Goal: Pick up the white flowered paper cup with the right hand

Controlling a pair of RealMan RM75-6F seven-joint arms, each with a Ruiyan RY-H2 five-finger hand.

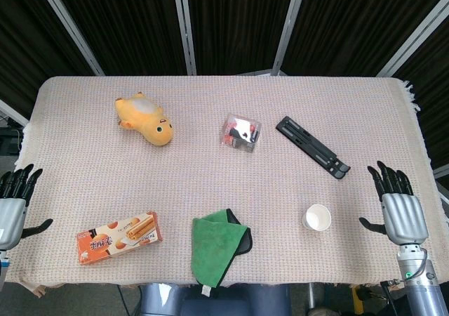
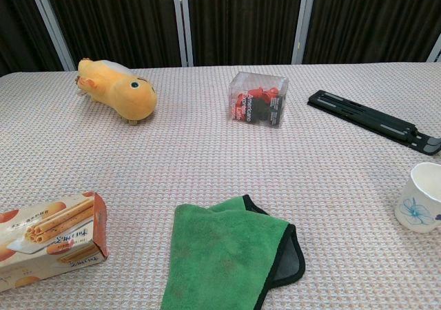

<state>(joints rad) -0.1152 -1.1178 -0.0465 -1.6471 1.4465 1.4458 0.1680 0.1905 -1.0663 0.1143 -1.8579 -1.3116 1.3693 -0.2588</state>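
The white paper cup (image 1: 317, 218) stands upright on the table near the front right; in the chest view the cup (image 2: 420, 196) shows a blue flower on its side at the right edge. My right hand (image 1: 398, 207) hovers to the right of the cup, apart from it, fingers spread and holding nothing. My left hand (image 1: 15, 200) is at the table's left edge, fingers spread, also holding nothing. Neither hand shows in the chest view.
A green cloth (image 1: 219, 244) lies at the front centre, a biscuit box (image 1: 119, 237) at the front left. Further back are a yellow plush toy (image 1: 146, 119), a clear plastic box (image 1: 242, 133) and a black stand (image 1: 313, 147).
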